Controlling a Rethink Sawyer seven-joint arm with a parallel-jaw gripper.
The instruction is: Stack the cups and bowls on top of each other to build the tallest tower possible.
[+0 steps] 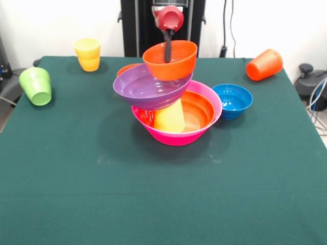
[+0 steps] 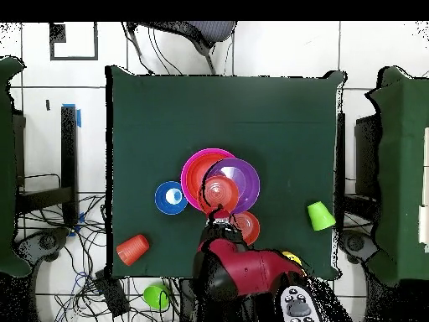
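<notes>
The tower's base, the largest pink bowl [image 1: 176,137], sits mid-table holding a large orange bowl [image 1: 200,113] and an upturned yellow cup [image 1: 169,117]. The purple bowl [image 1: 148,89] tilts on that cup. The gripper [image 1: 167,53] reaches into the topmost small orange bowl [image 1: 171,61], one finger inside its rim; I cannot tell how far open it is. These are light, stiff, slippery plastics, best taken by the rim.

Six bowls: another orange [image 1: 127,69] peeks behind, and a blue bowl [image 1: 232,100] sits beside. Four cups: a yellow [image 1: 88,54], a green [image 1: 36,86], and an orange cup [image 1: 264,65] stand apart.
</notes>
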